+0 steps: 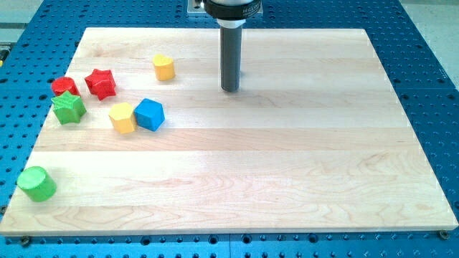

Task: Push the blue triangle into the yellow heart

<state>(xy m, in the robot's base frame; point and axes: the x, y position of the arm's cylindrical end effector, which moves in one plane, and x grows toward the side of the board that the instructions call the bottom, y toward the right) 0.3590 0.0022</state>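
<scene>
The yellow heart [164, 67] lies in the board's upper left part. The only blue block [150, 114] I see lies below and slightly left of it, touching a yellow angular block [122, 117]. It looks chunky and angular, and I cannot make out its exact shape. My tip [230, 89] rests on the board right of the yellow heart and up-right of the blue block, apart from both. The dark rod rises from it to the view's top.
A red star [100, 83], another red block [64, 87] and a green star [69, 107] cluster near the wooden board's [287, 179] left edge. A green cylinder [36, 183] stands at the lower left corner. Blue perforated table surrounds the board.
</scene>
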